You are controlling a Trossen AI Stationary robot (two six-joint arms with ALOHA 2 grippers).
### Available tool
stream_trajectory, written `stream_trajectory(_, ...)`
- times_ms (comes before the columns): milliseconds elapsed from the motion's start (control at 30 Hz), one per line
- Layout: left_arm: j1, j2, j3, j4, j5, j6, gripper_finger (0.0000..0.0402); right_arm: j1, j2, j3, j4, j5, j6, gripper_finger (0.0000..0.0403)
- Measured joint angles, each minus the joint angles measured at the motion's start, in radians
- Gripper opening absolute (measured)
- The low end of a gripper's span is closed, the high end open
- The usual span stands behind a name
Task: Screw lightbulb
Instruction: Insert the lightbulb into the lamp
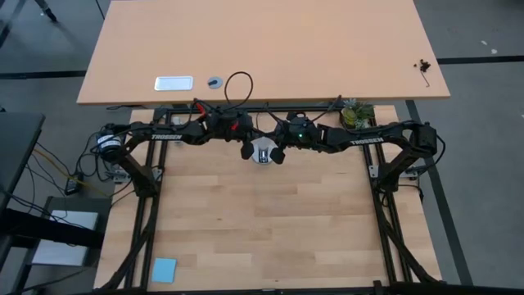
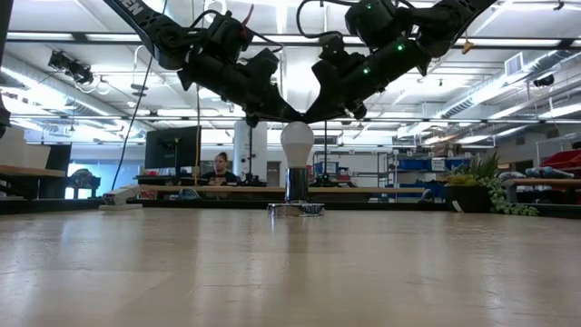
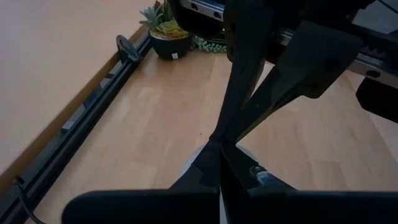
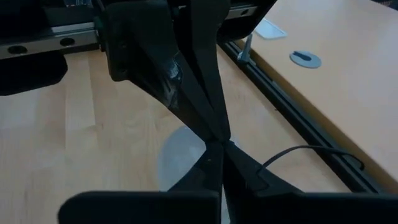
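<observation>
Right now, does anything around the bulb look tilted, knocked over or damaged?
Nothing stands out. The lightbulb stands upright in the socket on the table, with the left gripper and right gripper meeting at its top.

**Two black arms, white lettering, loose cables**

Both arms are built from dark, near-black angular links. The left arm (image 1: 168, 133) and right arm (image 1: 368, 138) each carry white block lettering along the forearm. Red and black cables loop above the left wrist. Small green lights glow on the right wrist housing. The left gripper (image 1: 248, 150) and right gripper (image 1: 277, 154) end in flat, tapered black fingers.
</observation>
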Motion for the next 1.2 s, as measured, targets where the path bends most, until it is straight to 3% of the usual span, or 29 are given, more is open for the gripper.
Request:
stream_trajectory(900,0.0,-0.013,-0.002,0.013,-0.008,-0.003,0.0,0.0,0.004,-0.002,0.005,-0.011,0.01,0.0015)
stream_trajectory(1200,-0.001,-0.015,0.0,0.002,-0.027,-0.001,0.0001,0.001,-0.011,-0.005,0.024,-0.012,0.024,0.0076)
